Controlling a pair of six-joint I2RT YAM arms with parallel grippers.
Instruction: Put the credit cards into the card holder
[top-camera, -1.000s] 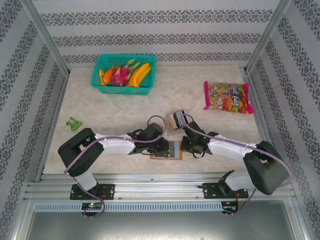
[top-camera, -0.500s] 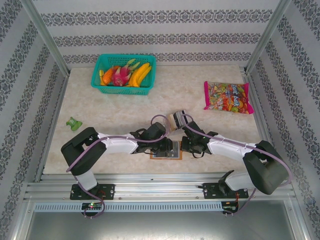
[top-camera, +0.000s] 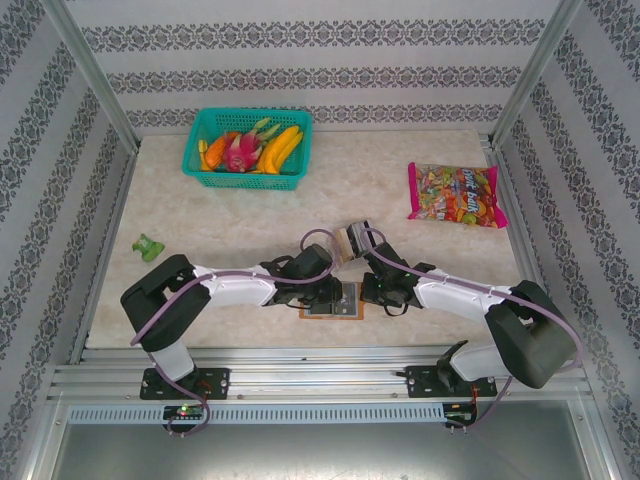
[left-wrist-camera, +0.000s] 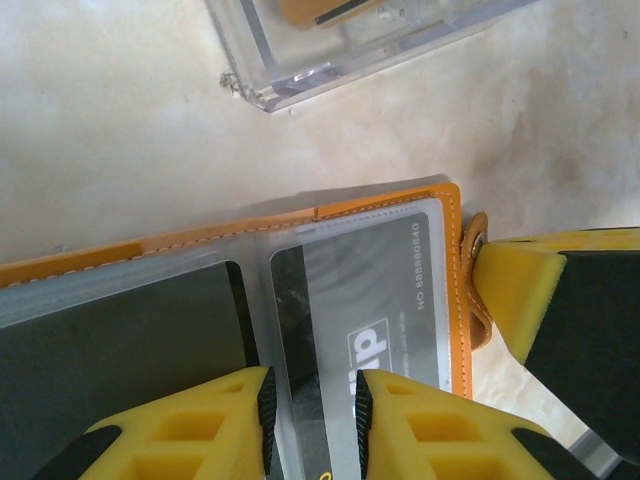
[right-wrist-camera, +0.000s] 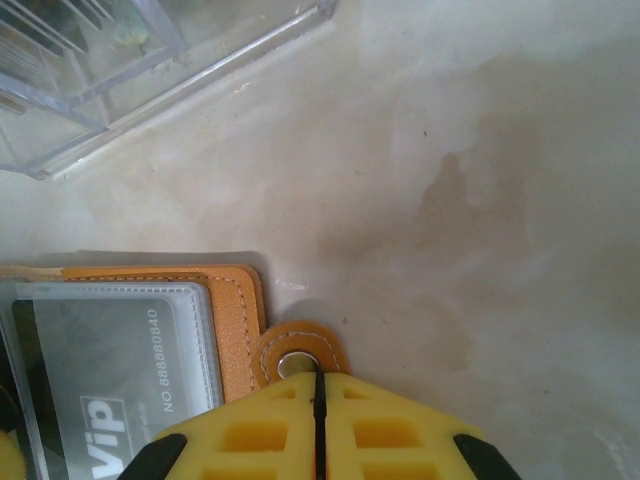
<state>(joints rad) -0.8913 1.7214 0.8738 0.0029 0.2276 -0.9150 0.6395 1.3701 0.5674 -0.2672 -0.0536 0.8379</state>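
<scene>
The orange-brown card holder (top-camera: 348, 312) lies open on the table between both grippers, its stitched edge (left-wrist-camera: 380, 205) visible in the left wrist view. A grey card (left-wrist-camera: 385, 290) printed "VIP" (right-wrist-camera: 110, 370) sits under a clear inner sleeve, and a dark card (left-wrist-camera: 120, 340) lies in the sleeve beside it. My left gripper (left-wrist-camera: 312, 410) is open, low over the grey card's striped edge (top-camera: 328, 296). My right gripper (right-wrist-camera: 318, 385) is shut on the holder's snap tab (right-wrist-camera: 300, 345), at the holder's right side (top-camera: 368, 292).
A small clear plastic box (top-camera: 350, 240) with more cards stands just behind the holder (left-wrist-camera: 340, 50) (right-wrist-camera: 100, 70). A teal fruit basket (top-camera: 248, 148) is at the back left, a candy bag (top-camera: 455, 194) at the right and a small green object (top-camera: 149, 246) at the left.
My left gripper has slid a little to the right over the open holder. The right gripper has stayed on the tab.
</scene>
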